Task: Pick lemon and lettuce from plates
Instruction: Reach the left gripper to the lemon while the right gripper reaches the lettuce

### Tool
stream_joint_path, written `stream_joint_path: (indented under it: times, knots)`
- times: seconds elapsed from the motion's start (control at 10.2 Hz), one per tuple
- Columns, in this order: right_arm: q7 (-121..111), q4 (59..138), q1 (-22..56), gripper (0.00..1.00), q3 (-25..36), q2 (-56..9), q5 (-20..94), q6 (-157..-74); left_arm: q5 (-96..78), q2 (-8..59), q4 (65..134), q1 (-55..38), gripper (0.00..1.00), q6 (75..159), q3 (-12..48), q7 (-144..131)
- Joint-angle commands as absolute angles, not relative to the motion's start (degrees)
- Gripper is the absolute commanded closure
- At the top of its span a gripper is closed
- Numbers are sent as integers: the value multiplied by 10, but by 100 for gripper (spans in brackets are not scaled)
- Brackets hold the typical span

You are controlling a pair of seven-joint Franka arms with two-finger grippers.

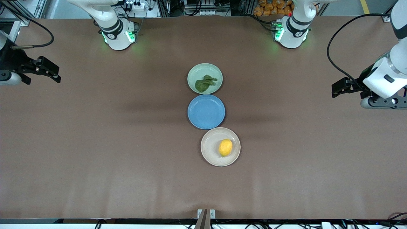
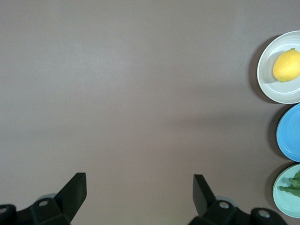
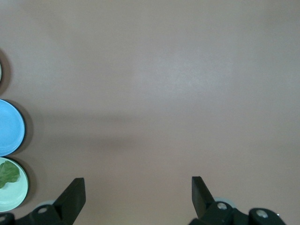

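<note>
Beige plate [image 3: 0, 72] nearly cut off, right wrist view.

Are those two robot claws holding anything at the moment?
No, nothing is held. The left gripper and right gripper both hang open over bare table; the lemon and lettuce lie untouched on their plates.

Front view: my high camera, across table [image 1: 95, 143], facing both arm bases, looking steeply down, far enough to take in whole table. Left wrist view: looks straight down past my left gripper [image 2: 139, 190] onto bare table. Right wrist view: same past my right gripper [image 3: 138, 192]. All three views share blue plate [image 1: 206, 111] and mint plate [image 1: 204, 78].
</note>
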State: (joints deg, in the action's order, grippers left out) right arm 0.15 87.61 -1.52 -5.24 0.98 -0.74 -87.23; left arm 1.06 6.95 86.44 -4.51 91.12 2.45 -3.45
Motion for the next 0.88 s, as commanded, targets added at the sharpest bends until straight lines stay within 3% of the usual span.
stream_joint_path:
  times: [0.0,0.49,0.79]
  knots:
    - [2,877,-15,0,-54,12,-4,-867,16,82,863,-64,0,933,29,-47]
    - [53,880,2,0,-54,11,-4,-858,-46,156,864,-102,0,1028,32,-47]
    - [153,899,54,0,-54,6,-5,-866,-62,206,863,-119,0,1102,63,-101]
